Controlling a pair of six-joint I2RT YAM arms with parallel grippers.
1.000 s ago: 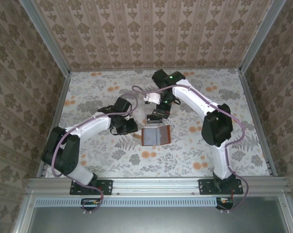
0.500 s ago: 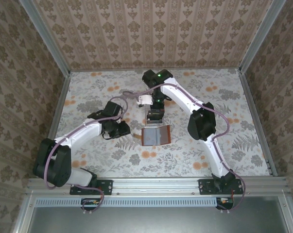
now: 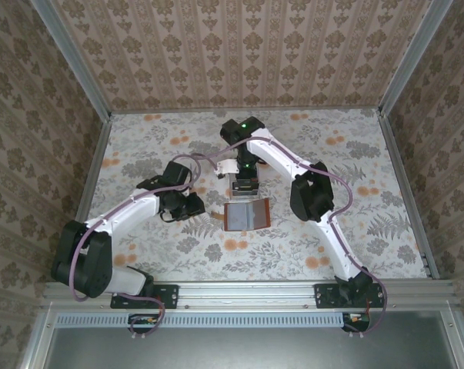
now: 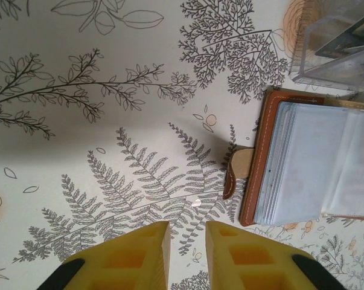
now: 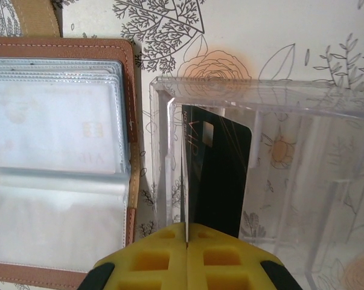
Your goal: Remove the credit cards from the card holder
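**Right wrist: dark card (image 5: 221,175) pinched at the tray (image 5: 272,90)**

My right pincer (image 5: 186,241) is closed on the dark card, held on edge over the clear tray; whether it touches, I cannot tell. Just beside the tray the holder (image 5: 55,211) lies open on the counter (image 5: 302,42), a pale card (image 5: 55,130) behind one sleeve. My left pincer (image 4: 186,232) hovers near the holder's tab (image 4: 237,172), jaws slightly apart, empty.
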